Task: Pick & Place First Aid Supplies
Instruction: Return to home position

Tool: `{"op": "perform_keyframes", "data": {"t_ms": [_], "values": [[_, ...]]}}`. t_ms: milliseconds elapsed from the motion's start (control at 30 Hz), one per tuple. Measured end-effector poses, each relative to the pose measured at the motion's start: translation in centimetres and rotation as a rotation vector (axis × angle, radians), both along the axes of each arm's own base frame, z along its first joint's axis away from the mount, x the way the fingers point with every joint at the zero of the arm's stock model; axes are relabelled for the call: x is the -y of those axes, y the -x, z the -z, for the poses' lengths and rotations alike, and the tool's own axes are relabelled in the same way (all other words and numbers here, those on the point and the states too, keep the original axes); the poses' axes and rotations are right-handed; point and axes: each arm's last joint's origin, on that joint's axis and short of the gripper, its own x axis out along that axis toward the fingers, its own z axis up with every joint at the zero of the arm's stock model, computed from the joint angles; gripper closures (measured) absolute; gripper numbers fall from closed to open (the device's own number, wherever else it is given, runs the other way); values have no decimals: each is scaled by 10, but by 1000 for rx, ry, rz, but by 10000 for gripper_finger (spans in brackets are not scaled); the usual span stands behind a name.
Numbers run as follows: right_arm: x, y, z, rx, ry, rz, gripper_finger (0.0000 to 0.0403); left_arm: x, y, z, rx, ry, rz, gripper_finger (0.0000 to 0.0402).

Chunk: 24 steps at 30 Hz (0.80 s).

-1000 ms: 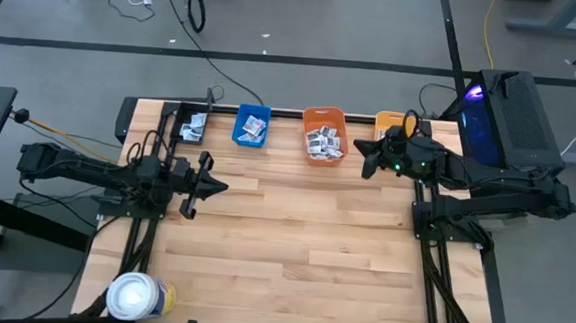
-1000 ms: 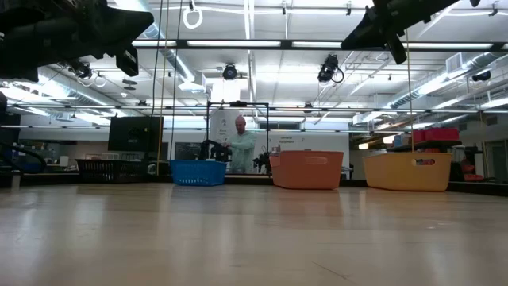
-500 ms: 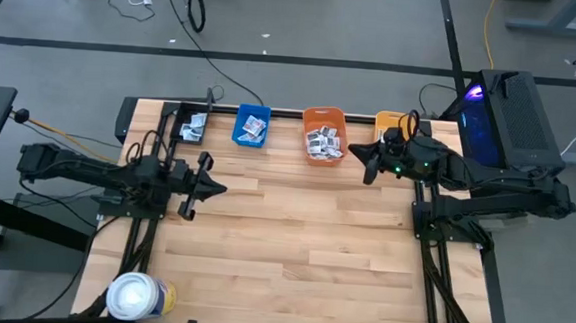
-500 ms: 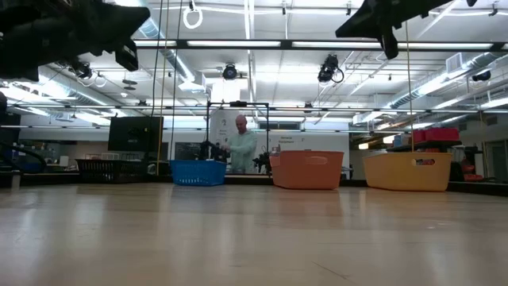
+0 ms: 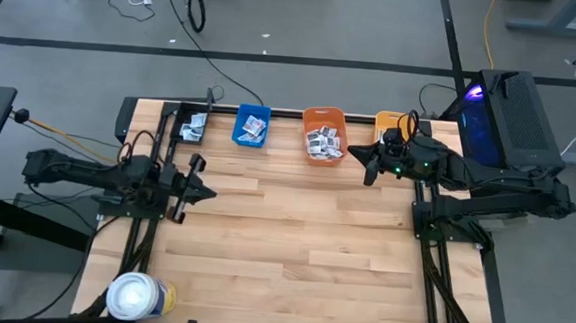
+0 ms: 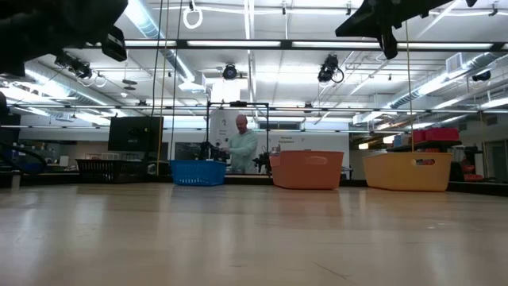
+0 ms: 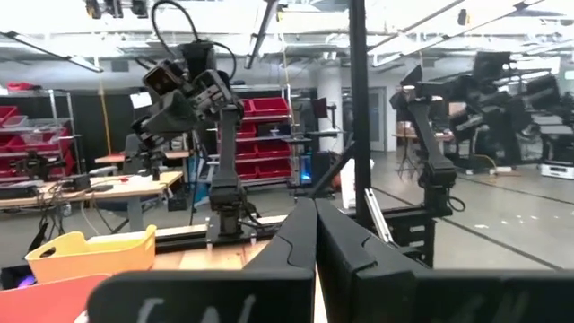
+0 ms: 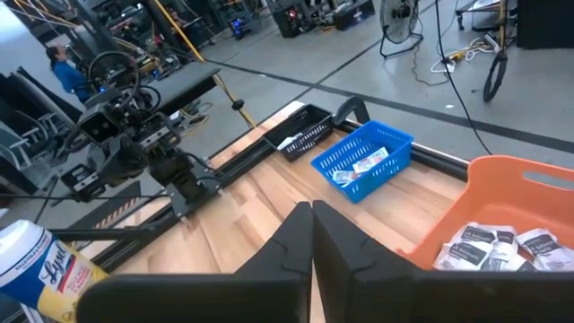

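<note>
The first aid packets lie in the orange bin [image 5: 322,142] [image 8: 491,248], in the blue bin [image 5: 253,126] [image 8: 362,164] and in a black tray [image 5: 192,127] at the table's far edge. My left gripper [image 5: 209,188] [image 7: 314,215] hangs shut over the table's left part, holding nothing. My right gripper [image 5: 360,152] [image 8: 311,212] is shut too and empty. It hovers high, just right of the orange bin and in front of the yellow bin [image 5: 389,121].
A white-lidded Lysol tub [image 5: 137,298] stands at the table's near left corner. The three bins and the tray sit in a row along the far edge. Bare wood [image 5: 293,242] fills the middle and near part. A person [image 6: 240,144] stands in the room beyond.
My left gripper has drawn back a little toward the table's left edge, still shut. My right gripper has risen slightly near the orange bin. No packet or bin has moved.
</note>
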Motion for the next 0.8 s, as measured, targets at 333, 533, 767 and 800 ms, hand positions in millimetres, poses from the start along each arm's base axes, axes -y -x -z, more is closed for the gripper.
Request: {"op": "perform_keyframes", "data": {"t_ms": [333, 533, 767, 800], "values": [[0, 0, 0, 0, 0, 1, 389, 5, 10, 4, -41, -23, -2, 401], [0, 0, 0, 0, 0, 1, 389, 4, 15, 5, -50, -28, -10, 401], [0, 0, 0, 0, 1, 1, 389, 4, 19, 7, -54, -43, -15, 401], [0, 0, 0, 0, 1, 1, 389, 3, 20, 7, -60, -42, -20, 401]]}}
